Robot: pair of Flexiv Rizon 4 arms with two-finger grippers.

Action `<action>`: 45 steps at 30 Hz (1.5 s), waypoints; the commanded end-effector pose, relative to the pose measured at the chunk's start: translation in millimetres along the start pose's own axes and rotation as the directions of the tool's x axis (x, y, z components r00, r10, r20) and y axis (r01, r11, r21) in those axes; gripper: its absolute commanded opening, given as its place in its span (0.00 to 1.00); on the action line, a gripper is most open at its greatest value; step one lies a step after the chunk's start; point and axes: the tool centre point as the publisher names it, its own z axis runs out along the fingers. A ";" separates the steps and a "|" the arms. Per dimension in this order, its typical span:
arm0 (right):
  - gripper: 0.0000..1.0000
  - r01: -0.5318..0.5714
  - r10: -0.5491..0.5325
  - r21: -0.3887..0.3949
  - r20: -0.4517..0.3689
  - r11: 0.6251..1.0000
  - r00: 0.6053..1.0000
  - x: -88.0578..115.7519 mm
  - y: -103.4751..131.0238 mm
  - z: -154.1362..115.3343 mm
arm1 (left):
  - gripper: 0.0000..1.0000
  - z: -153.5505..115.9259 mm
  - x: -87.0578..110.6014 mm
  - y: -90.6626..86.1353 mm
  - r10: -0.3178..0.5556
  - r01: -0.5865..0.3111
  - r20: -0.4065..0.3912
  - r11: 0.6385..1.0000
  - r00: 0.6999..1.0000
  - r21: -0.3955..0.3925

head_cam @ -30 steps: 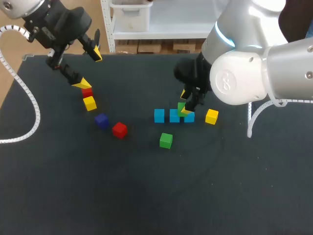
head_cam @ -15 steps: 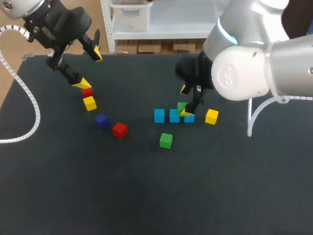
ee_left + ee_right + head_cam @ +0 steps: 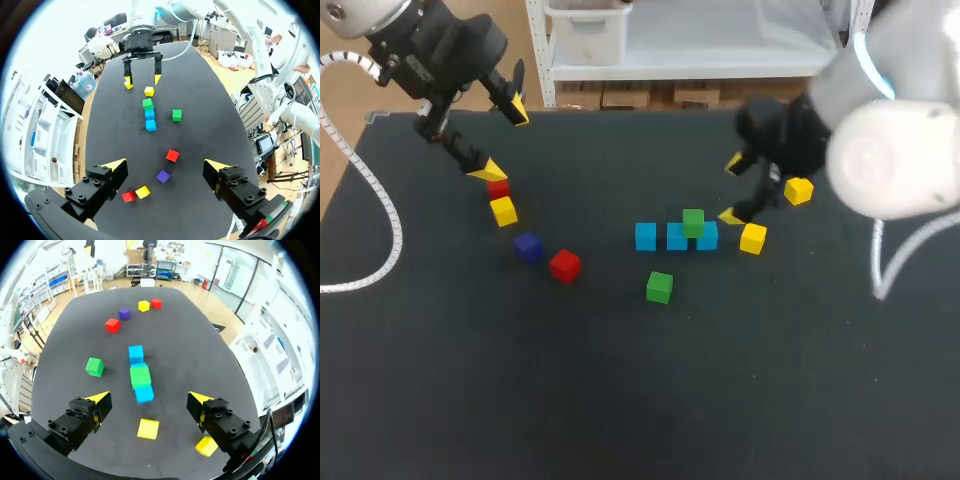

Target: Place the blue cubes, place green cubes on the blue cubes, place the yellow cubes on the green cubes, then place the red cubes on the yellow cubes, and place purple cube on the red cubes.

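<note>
Three blue cubes (image 3: 645, 236) lie in a row at mid-table. One green cube (image 3: 693, 222) (image 3: 140, 376) rests on top of the row, toward its right end. My right gripper (image 3: 732, 189) (image 3: 149, 398) hangs open above and to the right of it, holding nothing. A second green cube (image 3: 659, 287) lies loose in front of the row. Two yellow cubes (image 3: 753, 238) (image 3: 798, 190) sit under and beside the right gripper. At the far left my left gripper (image 3: 502, 139) (image 3: 166, 165) stands open above a red cube (image 3: 498, 188) and a yellow cube (image 3: 503, 211).
A purple cube (image 3: 527, 246) and another red cube (image 3: 564, 265) lie left of centre. A white cable (image 3: 380, 200) curls along the table's left edge. The dark table top (image 3: 640, 400) is bare in front.
My right gripper has opened, let go of the green cube on the blue row, and drawn up and away to the right. The left arm has kept still.
</note>
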 end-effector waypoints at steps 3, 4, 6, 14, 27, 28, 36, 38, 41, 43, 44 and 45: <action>1.00 -0.069 0.062 0.058 0.114 0.996 0.992 39.5 11.1 -30.4 | 1.00 -0.1 1.2 -0.2 0.003 -0.003 0.002 1.000 1.000 -0.001; 1.00 -0.084 0.076 0.062 0.121 0.995 0.990 43.8 11.6 -33.0 | 1.00 -0.1 1.2 -0.2 0.003 -0.003 0.002 1.000 1.000 -0.001; 1.00 -0.105 0.095 0.070 0.130 0.992 0.987 51.0 12.8 -37.4 | 1.00 -0.1 1.2 -0.2 0.003 -0.003 0.002 1.000 1.000 -0.001; 1.00 -0.146 0.136 0.089 0.114 0.985 0.984 73.2 14.8 -49.8 | 1.00 -0.1 1.2 -0.2 0.003 -0.003 0.002 1.000 1.000 -0.001; 1.00 -0.081 0.081 -0.011 0.123 0.997 0.989 101.7 7.2 -66.5 | 1.00 -0.1 1.2 -0.2 0.003 -0.003 0.002 1.000 1.000 -0.001; 1.00 -0.081 0.082 -0.017 0.127 0.997 0.989 104.5 5.4 -67.5 | 1.00 -0.1 1.2 -0.2 0.003 -0.003 0.002 1.000 1.000 -0.001; 1.00 -0.054 0.067 -0.092 0.147 0.994 0.987 119.9 -8.9 -69.3 | 1.00 -0.1 1.2 -0.2 0.003 -0.003 0.002 1.000 1.000 -0.001; 1.00 -0.031 0.047 -0.111 0.148 0.993 0.988 121.9 -11.3 -69.5 | 1.00 -0.1 1.2 -0.2 0.003 -0.003 0.002 1.000 1.000 -0.001; 1.00 0.008 0.011 -0.124 0.157 0.992 0.988 124.8 -13.9 -68.8 | 1.00 -0.1 1.2 -0.2 0.003 -0.003 0.002 1.000 1.000 -0.001; 1.00 0.024 -0.002 -0.125 0.170 0.992 0.985 126.3 -16.3 -68.7 | 1.00 -0.1 1.2 -0.2 0.003 -0.003 0.002 1.000 1.000 -0.001; 1.00 0.026 -0.004 -0.125 0.172 0.992 0.985 127.6 -17.7 -68.8 | 1.00 -0.1 1.2 -0.2 0.003 -0.003 0.002 1.000 1.000 -0.001; 1.00 0.025 -0.004 -0.124 0.171 0.992 0.985 129.4 -19.3 -68.2 | 1.00 -0.1 1.2 -0.2 0.003 -0.003 0.002 1.000 1.000 -0.001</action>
